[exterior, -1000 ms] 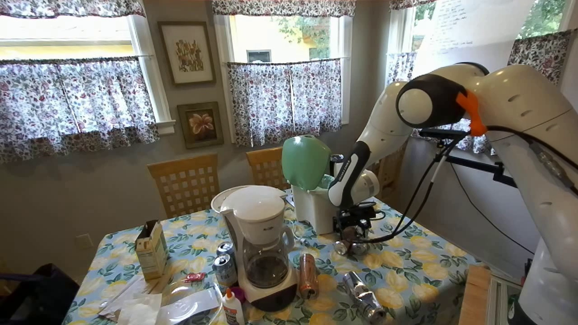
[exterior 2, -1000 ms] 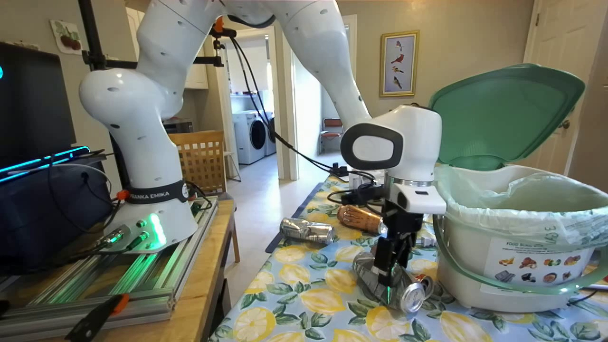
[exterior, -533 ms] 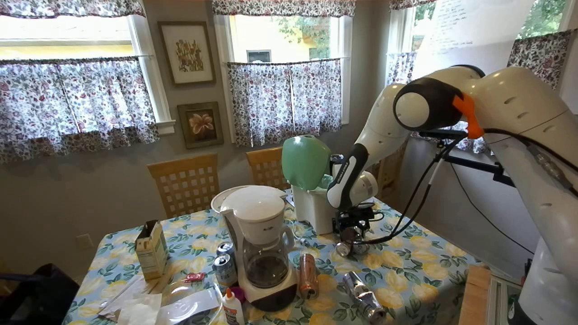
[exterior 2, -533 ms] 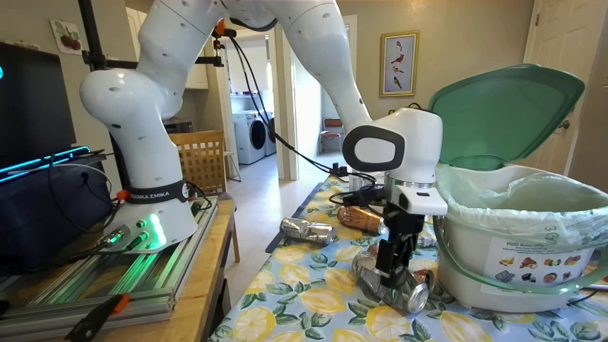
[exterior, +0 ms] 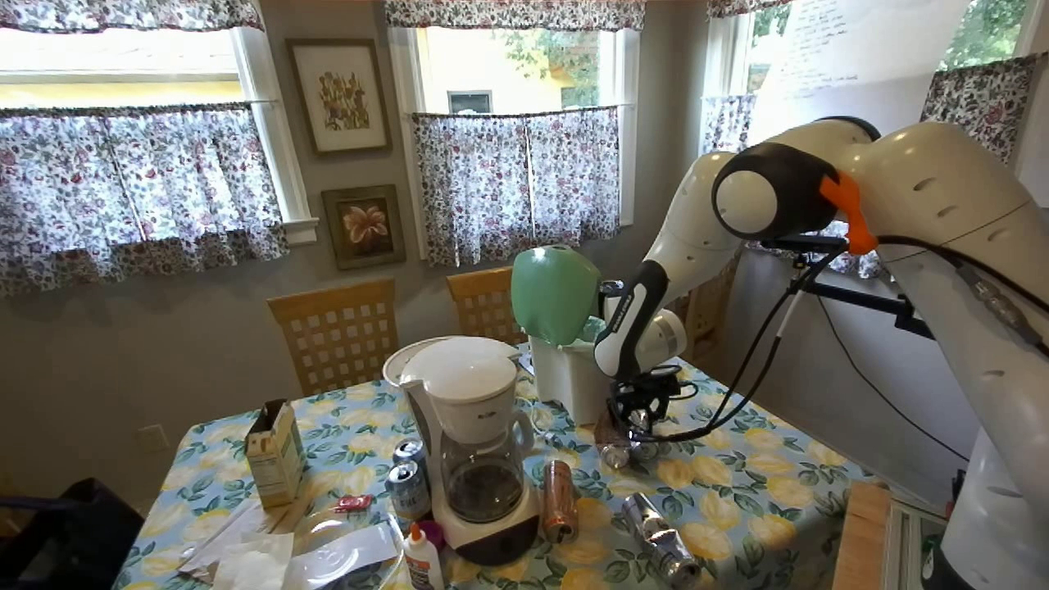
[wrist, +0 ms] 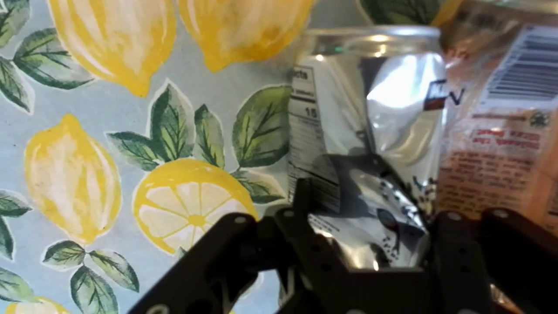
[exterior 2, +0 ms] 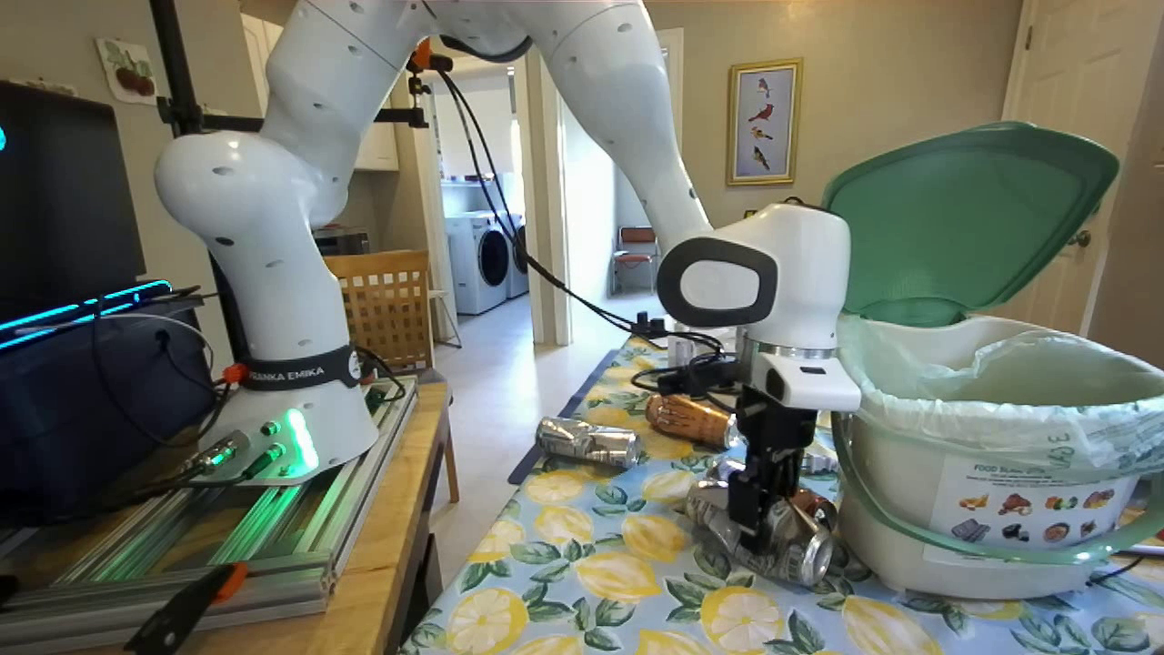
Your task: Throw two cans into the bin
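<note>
In the wrist view a dented silver can [wrist: 331,113] lies between the fingers of my gripper [wrist: 366,207], which is partly closed on its crumpled part. The left finger presses its side; the right one is on the other side. Against that can lies an orange can [wrist: 497,165]. In an exterior view my gripper [exterior 2: 759,532] reaches down over the silver can [exterior 2: 805,557] on the table, with the orange can [exterior 2: 823,509] partly hidden behind. Close by stands the bin [exterior 2: 878,518], its green lid [exterior 2: 964,227] raised and a liner bag inside. The bin [exterior: 565,385] is behind my gripper [exterior: 633,426] in an exterior view.
Another silver can [exterior: 656,537] and another orange can [exterior: 560,501] lie on the table. Beside the coffee maker [exterior: 471,442] stand two cans [exterior: 408,492]. A carton [exterior: 274,455], papers [exterior: 254,557] and a glue bottle [exterior: 421,561] are farther off.
My gripper has come down slightly and its fingers have drawn together around the silver can. That can has shifted and turned a little toward the bin.
</note>
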### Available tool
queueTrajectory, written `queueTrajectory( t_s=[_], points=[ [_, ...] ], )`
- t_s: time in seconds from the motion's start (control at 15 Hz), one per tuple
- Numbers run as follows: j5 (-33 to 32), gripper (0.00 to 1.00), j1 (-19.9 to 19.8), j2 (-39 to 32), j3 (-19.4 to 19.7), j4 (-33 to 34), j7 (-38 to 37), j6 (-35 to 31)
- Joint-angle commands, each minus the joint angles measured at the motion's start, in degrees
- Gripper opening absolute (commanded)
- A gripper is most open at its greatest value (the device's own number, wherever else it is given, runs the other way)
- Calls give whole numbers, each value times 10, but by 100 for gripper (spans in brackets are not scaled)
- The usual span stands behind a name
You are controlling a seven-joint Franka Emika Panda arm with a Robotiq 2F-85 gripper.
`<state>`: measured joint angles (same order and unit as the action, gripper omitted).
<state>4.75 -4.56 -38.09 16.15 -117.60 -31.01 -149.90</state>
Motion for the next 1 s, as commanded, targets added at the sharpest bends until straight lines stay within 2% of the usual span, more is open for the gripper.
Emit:
queueTrajectory(
  t_s=[0.0,0.07,0.13,0.2,0.27,0.4,0.93],
  points=[
    [7,6,11,-22,9,19,-13,4],
    [5,1,14,-20,12,18,-13,4],
    [5,0,15,-19,12,18,-12,4],
    [4,35,16,-17,13,17,-12,4],
    [2,35,18,-17,14,17,-11,3],
    [0,45,21,-16,14,15,-10,3],
    [-8,100,48,16,16,-2,-7,2]
  ],
)
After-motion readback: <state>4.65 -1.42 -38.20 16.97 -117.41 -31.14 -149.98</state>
